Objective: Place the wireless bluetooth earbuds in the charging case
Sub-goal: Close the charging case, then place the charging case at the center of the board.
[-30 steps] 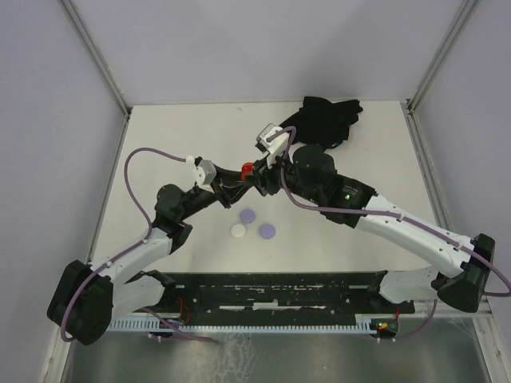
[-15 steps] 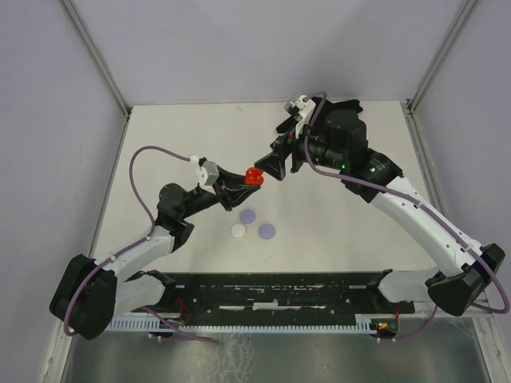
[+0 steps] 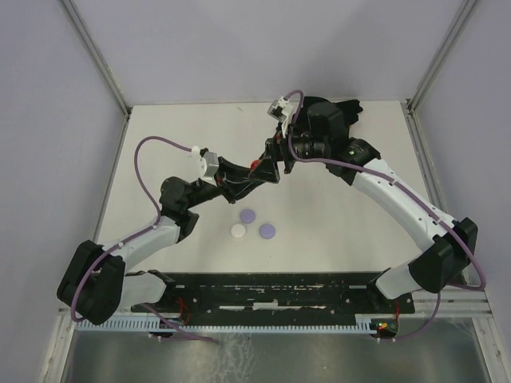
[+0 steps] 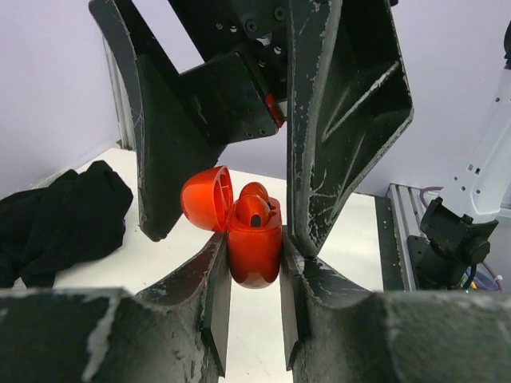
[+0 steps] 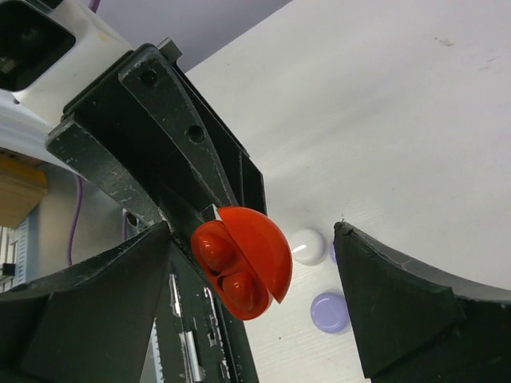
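White matte surface [image 3: 160, 152] is lying below me, dotted with round lavender and white discs [image 3: 248, 215]. My left fingers [image 4: 211, 295] are clamping the glossy red charging case [image 4: 254, 259] in mid-air, its domed lid [image 4: 204, 199] hanging open and two red earbuds [image 5: 214, 251] sitting inside. My right fingers [image 5: 399, 319] are spread wide around it, touching nothing. I am guessing a nudge on that slick rounded shell could twist it from my pinch or jar a bud loose.

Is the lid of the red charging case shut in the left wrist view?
No, the red charging case, clamped in the left gripper, has its lid swung open to one side.
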Robot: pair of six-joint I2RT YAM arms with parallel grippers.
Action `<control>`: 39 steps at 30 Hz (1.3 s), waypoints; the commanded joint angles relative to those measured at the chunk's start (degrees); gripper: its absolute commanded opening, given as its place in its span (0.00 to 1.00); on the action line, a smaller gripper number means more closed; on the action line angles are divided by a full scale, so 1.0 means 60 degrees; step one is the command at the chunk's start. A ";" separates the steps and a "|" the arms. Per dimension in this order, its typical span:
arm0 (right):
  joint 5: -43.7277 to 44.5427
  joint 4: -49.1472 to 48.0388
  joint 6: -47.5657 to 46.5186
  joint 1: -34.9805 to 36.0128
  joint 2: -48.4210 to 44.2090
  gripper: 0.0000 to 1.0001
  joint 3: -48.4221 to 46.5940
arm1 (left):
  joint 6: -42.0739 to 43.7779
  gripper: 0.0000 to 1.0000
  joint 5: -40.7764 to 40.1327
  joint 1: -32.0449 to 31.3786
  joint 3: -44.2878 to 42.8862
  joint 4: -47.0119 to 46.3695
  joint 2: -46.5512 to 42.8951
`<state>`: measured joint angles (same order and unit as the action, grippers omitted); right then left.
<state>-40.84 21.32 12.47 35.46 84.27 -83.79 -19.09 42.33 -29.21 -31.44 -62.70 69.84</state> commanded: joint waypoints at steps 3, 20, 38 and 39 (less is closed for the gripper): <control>-0.1411 -0.0314 0.0225 -0.0189 -0.0139 0.89 -0.0286 | -0.0511 0.03 -0.0249 0.0035 -0.0535 -0.0461 0.0278; -0.0081 -0.0259 -0.0071 -0.0829 -0.0655 0.88 0.0496 | -0.1747 0.04 -0.2337 0.0045 -0.0758 0.2826 0.0532; 0.4645 0.0146 -0.0203 -0.0885 -0.1770 0.89 0.3164 | -0.3003 0.12 -0.3465 0.1453 -0.0433 1.0085 0.0995; 0.4777 0.0159 -0.0223 -0.0882 -0.1845 0.89 0.3274 | -0.2945 0.13 -0.3497 0.1466 -0.0473 1.0345 0.1075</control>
<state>-17.87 22.98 11.70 30.30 76.69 -66.02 -35.14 22.22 -20.93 -34.09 -8.19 75.55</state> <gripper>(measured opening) 0.893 0.335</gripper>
